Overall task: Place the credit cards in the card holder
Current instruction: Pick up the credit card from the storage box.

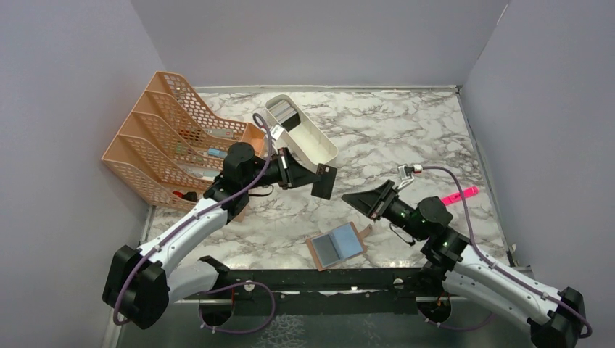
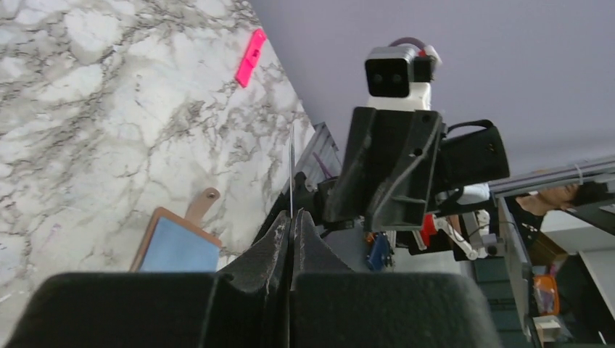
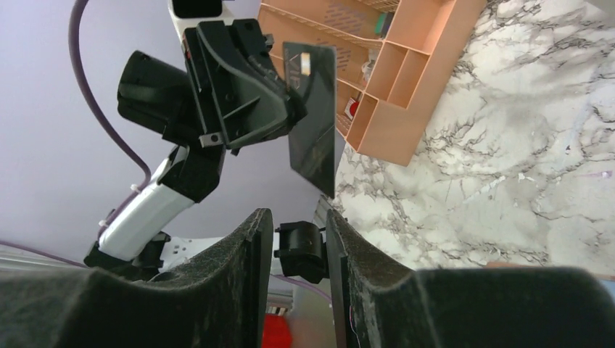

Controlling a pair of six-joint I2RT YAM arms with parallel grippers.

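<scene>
The left gripper (image 1: 317, 174) is clamped on a dark card (image 1: 324, 182) and holds it in the air over the middle of the table (image 1: 406, 130), just off the near end of the white tray (image 1: 320, 149). From above, the card's long axis runs far to near across the line of the fingers, with one end tilted toward the near edge. It is pinched by its left long edge, near the middle. The right wrist view shows the broad face of the card (image 3: 313, 116) turned toward that camera, long axis close to upright, low corner just beyond the right fingertips (image 3: 261, 221). The left wrist view shows the same card (image 2: 291, 170) edge-on, only a thin line rising from the shut fingers. The right gripper (image 1: 347, 195) points at the card from the right, jaws apart with nothing between them and not touching it. The holder (image 1: 335, 246) lies open and flat on the table near the front edge, between the two arms, with a blue card (image 1: 349, 243) on its right half. Its left half looks grey, and I cannot tell whether that is a card or a pocket. More cards (image 1: 283, 114) sit at the far end of the tray, too small to count. A pink pen (image 1: 460, 196) lies right of the right arm; the orange rack (image 1: 163, 134) is partly hidden behind the left arm
</scene>
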